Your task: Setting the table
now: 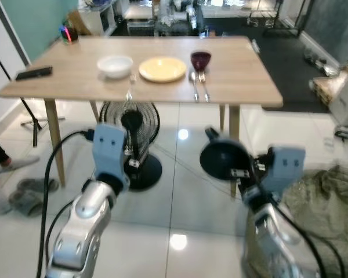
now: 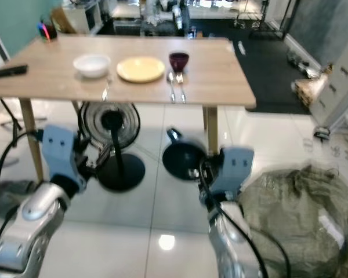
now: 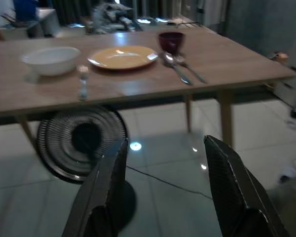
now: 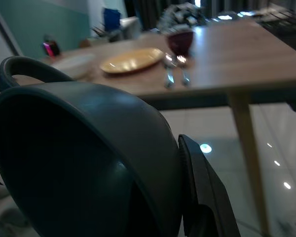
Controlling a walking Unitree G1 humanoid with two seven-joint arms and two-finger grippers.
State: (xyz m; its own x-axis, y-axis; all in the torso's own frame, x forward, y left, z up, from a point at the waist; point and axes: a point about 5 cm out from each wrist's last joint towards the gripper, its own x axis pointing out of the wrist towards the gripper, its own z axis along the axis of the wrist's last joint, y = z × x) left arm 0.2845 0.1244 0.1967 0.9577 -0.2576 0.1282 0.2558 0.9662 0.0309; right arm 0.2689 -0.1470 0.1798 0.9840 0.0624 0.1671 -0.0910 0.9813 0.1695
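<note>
A wooden table (image 1: 243,78) stands ahead of me. On it lie a white bowl (image 1: 115,65), a yellow plate (image 1: 162,69), a dark red cup (image 1: 200,59), and a spoon (image 1: 194,84) beside a fork (image 1: 205,87). Another fork lies near the front edge. My right gripper (image 1: 243,174) is shut on a dark round cup with a loop handle (image 1: 223,159), held low in front of the table; one finger (image 4: 200,192) presses its wall. My left gripper (image 3: 163,148) is open and empty, short of the table's front edge.
A black floor fan (image 1: 129,124) stands under the table, its cable running across the tiles. A black phone (image 1: 33,73) lies at the table's left end. An olive cloth heap (image 1: 330,197) is at the right. Slippers (image 1: 29,194) and a person's foot (image 1: 0,159) are at the left.
</note>
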